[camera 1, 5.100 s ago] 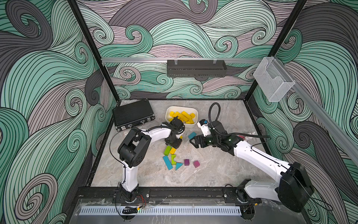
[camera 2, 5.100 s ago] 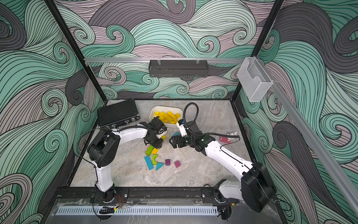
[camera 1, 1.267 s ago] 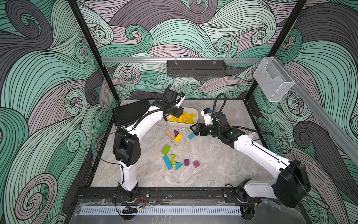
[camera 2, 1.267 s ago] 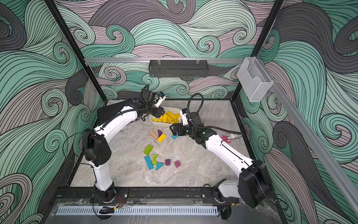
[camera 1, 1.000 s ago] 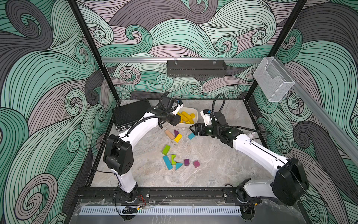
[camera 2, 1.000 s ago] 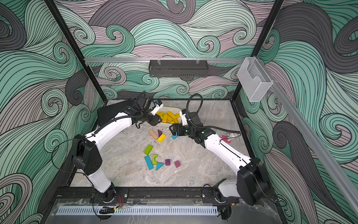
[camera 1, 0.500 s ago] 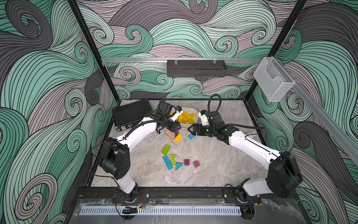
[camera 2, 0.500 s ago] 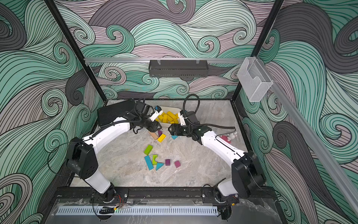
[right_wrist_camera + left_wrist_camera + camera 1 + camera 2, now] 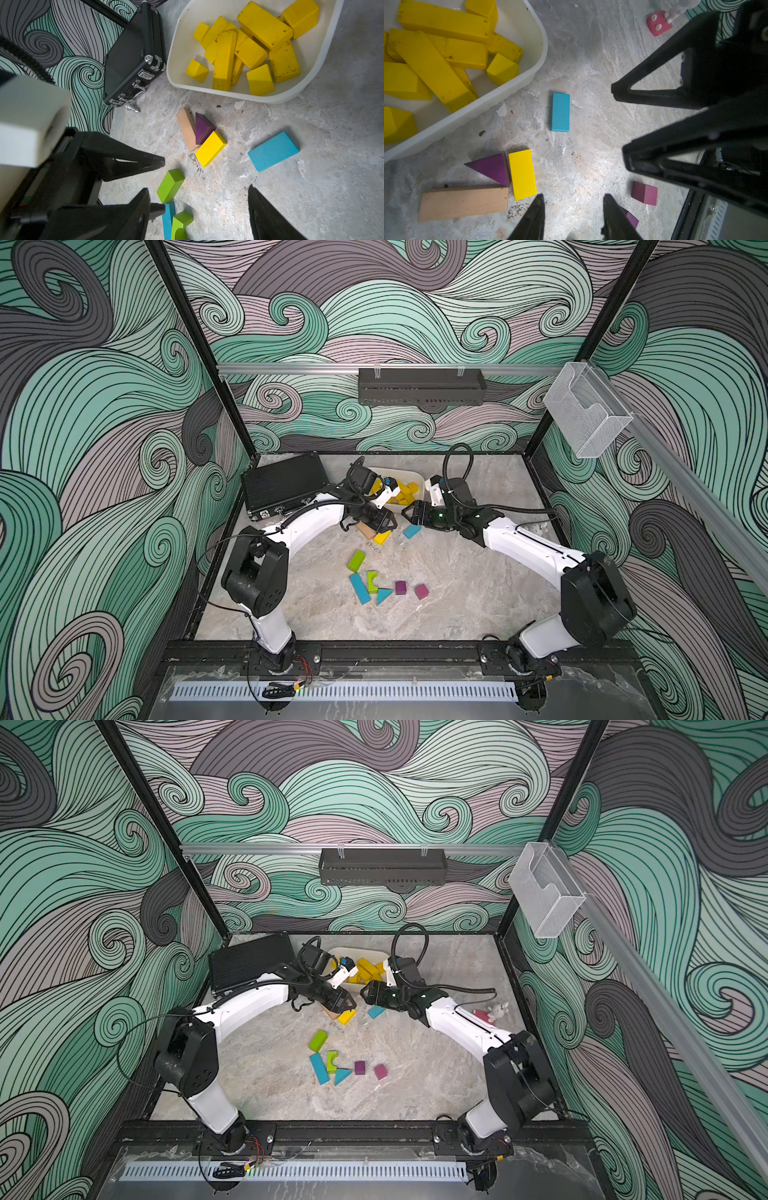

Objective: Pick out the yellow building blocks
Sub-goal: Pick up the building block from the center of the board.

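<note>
Just beside left jaws: loose yellow block (image 9: 522, 174).

Bright even light, soft shadows, sharp

Lab test cell: black-framed patterned walls (image 9: 104, 406)
</note>
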You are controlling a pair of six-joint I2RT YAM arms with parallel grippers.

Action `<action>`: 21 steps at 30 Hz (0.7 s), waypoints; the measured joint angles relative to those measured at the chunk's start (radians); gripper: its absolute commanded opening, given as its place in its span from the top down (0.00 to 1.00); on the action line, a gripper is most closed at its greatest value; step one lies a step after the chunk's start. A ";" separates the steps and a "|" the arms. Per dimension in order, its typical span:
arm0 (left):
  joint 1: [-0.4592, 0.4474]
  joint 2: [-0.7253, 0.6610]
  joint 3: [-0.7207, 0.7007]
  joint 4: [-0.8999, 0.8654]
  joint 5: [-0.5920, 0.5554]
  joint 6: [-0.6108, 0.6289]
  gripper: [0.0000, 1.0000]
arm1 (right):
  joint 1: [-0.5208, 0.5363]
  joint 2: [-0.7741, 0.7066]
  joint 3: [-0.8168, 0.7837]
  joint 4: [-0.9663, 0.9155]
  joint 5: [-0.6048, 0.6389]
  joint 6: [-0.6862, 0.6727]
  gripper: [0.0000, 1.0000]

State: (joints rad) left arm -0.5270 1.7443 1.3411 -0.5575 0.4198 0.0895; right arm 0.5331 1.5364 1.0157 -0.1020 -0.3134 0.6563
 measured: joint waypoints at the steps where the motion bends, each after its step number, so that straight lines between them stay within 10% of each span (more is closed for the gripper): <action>1: 0.000 0.010 0.000 0.000 -0.008 0.002 0.53 | -0.003 0.002 -0.005 0.006 -0.003 0.009 0.26; 21: -0.022 0.184 0.022 -0.023 -0.177 0.042 0.48 | -0.022 -0.021 -0.042 0.039 -0.011 0.032 0.20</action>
State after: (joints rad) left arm -0.5488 1.9282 1.3632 -0.5800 0.2428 0.1314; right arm 0.5110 1.5150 0.9733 -0.0628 -0.3244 0.6888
